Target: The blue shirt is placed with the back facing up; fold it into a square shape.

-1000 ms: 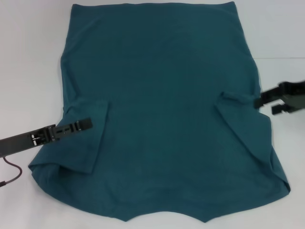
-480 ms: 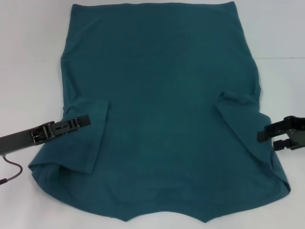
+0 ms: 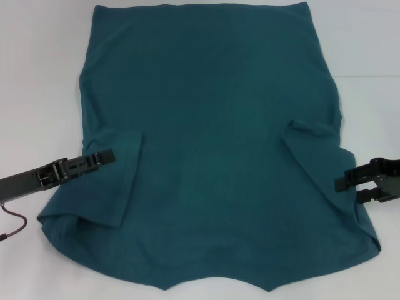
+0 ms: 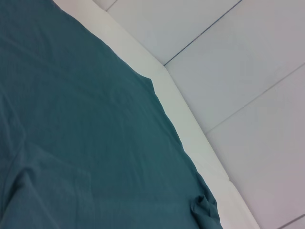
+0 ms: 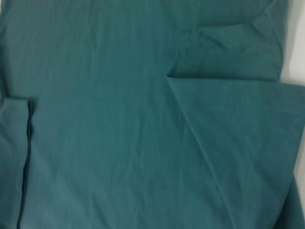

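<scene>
The blue shirt (image 3: 212,137) lies flat on the white table (image 3: 37,75), plain side up, with its hem at the far edge. Both sleeves are folded inward, the left sleeve (image 3: 115,181) and the right sleeve (image 3: 312,134). My left gripper (image 3: 107,156) reaches in from the left, with its tip over the folded left sleeve. My right gripper (image 3: 347,192) stands open at the shirt's right edge, over the folded right sleeve, and holds nothing. The left wrist view shows the blue shirt (image 4: 86,133) and the table's edge. In the right wrist view the blue shirt (image 5: 119,133) and its folded sleeve fill the frame.
A thin dark cable (image 3: 15,225) hangs beneath the left arm, beside the shirt's near left corner. Bare white table runs down both sides of the shirt. Past the table edge (image 4: 190,124) lies a pale tiled floor (image 4: 248,71).
The right gripper has moved toward me along the shirt's right edge, from beside the folded right sleeve to a spot over its outer edge. The left gripper shifted only slightly.
</scene>
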Tool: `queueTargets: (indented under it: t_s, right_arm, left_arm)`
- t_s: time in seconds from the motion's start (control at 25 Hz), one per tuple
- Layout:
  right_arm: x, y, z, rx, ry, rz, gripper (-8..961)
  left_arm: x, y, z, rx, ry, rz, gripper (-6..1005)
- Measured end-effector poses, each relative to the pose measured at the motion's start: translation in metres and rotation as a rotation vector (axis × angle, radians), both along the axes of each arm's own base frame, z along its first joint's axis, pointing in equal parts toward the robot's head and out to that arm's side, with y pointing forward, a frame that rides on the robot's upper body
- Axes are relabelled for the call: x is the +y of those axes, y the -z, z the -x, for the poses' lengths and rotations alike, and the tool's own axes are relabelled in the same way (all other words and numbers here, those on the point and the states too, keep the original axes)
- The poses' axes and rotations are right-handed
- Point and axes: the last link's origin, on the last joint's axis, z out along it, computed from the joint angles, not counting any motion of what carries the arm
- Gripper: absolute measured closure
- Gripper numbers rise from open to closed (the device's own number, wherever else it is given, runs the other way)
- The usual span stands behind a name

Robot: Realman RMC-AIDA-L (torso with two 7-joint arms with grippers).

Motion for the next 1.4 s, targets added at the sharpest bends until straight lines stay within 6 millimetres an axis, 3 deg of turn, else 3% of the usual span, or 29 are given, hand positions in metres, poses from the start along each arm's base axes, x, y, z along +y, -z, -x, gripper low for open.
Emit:
queueTargets:
  t_s: [0.84, 1.24, 1.4]
  right_arm:
    - [-0.004, 0.017, -0.010, 0.032, 0.052, -0.042, 264]
    - [-0.012, 0.003, -0.019, 0.056, 0.086, -0.043, 263]
    - [-0.010, 0.009, -0.020, 0.058, 0.088, -0.065, 263]
  left_arm:
    - [-0.001, 0.000, 0.003, 0.002, -0.016, -0.012, 206]
    - [0.000, 0.001, 0.004, 0.006, -0.020, -0.015, 206]
    - [0.000, 0.001, 0.004, 0.007, -0.021, -0.017, 207]
